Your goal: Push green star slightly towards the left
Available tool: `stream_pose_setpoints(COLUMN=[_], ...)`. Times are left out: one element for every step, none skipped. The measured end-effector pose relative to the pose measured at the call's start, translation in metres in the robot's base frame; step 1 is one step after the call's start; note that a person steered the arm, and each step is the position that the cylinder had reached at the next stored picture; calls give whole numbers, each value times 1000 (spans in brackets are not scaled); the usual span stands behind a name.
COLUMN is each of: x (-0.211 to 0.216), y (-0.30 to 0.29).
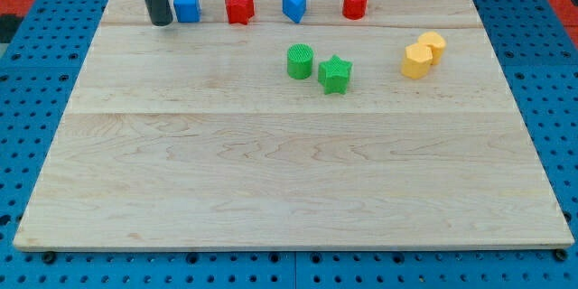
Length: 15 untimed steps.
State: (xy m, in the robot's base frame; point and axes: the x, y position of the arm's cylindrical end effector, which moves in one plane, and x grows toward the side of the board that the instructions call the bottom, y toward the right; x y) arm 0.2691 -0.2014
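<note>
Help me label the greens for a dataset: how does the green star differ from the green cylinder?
Shape: the green star has points, while the green cylinder is round with a flat top. Position: the star sits to the view's right and slightly lower than the cylinder, very close beside it. Both share the same green colour and similar size. My tip is far from both, beside the blue cube.

Along the board's top edge: blue cube [186, 6], red star [238, 6], blue wedge-like block [294, 5], red cylinder [355, 3]. Green cylinder [300, 60] mid-board. Two touching yellow blocks [423, 55] near the right edge.
</note>
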Motion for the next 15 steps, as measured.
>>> stream_pose_setpoints(x=[0, 1, 4, 7, 40, 101, 147, 166, 169, 159, 149, 162, 172, 140, 134], y=[-4, -4, -4, -3, 48, 93, 148, 202, 252, 276, 276, 280, 272, 281, 280])
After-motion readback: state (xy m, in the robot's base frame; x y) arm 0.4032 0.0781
